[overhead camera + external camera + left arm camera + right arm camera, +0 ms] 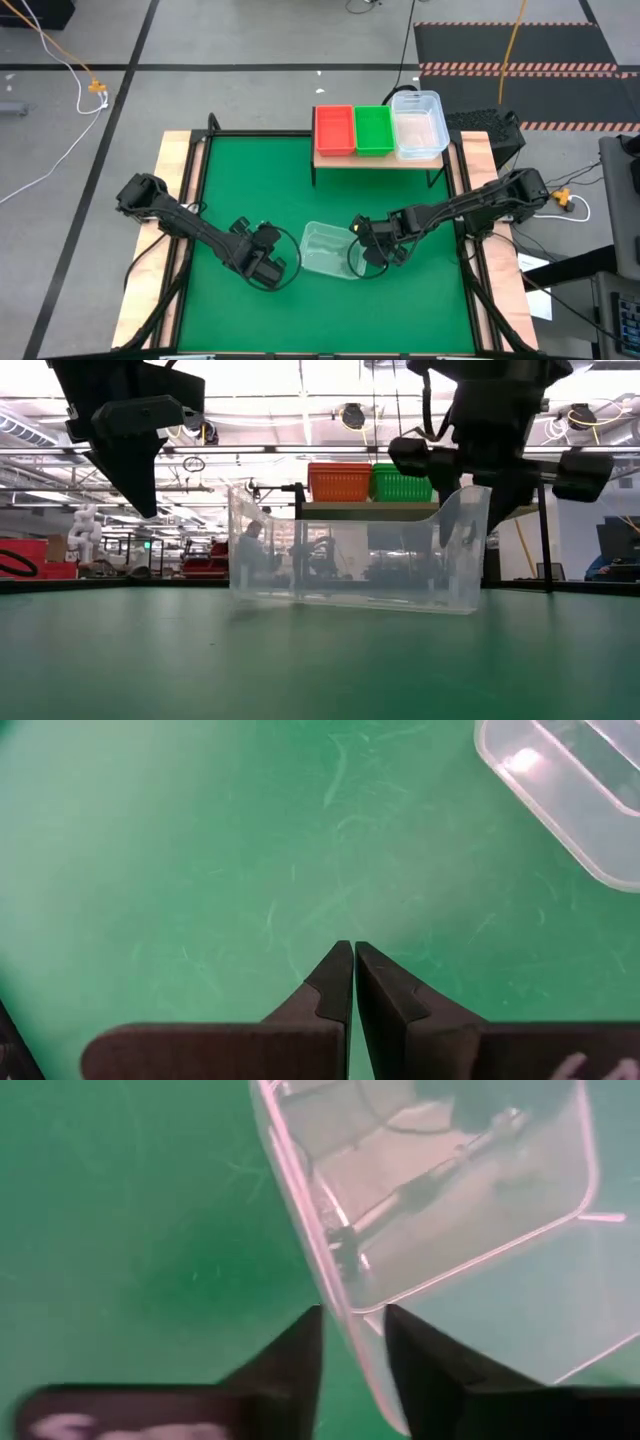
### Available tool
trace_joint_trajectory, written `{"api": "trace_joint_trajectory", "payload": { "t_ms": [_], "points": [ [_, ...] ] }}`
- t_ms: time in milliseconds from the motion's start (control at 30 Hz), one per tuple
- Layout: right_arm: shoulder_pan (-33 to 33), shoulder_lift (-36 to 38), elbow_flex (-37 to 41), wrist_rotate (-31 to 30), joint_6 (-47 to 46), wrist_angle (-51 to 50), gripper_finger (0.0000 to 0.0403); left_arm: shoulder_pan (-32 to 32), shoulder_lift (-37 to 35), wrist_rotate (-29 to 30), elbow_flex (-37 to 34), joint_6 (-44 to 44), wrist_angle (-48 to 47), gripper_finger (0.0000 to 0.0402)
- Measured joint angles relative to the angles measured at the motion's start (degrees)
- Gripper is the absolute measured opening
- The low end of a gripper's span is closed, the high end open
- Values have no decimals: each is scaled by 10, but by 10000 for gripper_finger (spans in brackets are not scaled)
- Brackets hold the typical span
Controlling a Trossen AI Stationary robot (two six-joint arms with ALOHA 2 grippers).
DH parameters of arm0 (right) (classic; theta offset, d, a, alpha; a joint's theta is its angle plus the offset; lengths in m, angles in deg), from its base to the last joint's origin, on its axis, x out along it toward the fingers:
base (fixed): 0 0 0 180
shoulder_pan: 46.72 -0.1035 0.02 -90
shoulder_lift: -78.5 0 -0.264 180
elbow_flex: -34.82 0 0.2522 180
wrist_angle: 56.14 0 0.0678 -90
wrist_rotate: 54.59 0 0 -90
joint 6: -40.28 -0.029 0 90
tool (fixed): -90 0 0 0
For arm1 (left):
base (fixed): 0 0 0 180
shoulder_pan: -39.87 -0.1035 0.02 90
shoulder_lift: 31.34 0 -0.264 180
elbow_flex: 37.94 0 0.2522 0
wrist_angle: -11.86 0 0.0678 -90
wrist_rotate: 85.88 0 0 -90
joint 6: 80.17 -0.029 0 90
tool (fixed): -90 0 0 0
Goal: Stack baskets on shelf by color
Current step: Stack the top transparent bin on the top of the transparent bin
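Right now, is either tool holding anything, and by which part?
The right tool straddles the clear basket's side wall at its rim; the left tool holds nothing.

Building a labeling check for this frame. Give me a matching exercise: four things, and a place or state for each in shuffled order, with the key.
Things:
1. red basket
2. green basket
3. clear basket on the mat
4. left hand

Places or states:
A. middle of the shelf
B. shut, holding nothing, beside the clear basket on the mat
C. left end of the shelf in the high view
D. its rim sits between the fingers of the right hand

Pairs: 1-C, 2-A, 3-D, 4-B
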Motion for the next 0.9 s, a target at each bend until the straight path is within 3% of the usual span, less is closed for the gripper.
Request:
{"api": "trace_joint_trajectory", "payload": {
  "t_ms": [133, 300, 433, 600, 700, 900],
  "points": [
    [-5, 0, -28, 16, -16, -48, 14, 0, 0, 0, 0, 0, 0, 19],
    [-13, -1, -105, 45, -71, -197, 3, 0, 0, 2, 0, 1, -1, 19],
    [-24, 12, -212, 60, -139, -342, 2, 0, 0, 13, 0, 7, 0, 19],
    [-43, 44, -360, 85, -201, -435, 2, 0, 0, 14, 0, 7, 1, 19],
    [-50, 70, -442, 44, -228, -455, 1, 0, 0, 14, 0, 7, 3, 19],
    [-31, 106, -543, -187, -258, -583, 1, 0, 0, 14, 0, 9, 4, 19]
  ]
}}
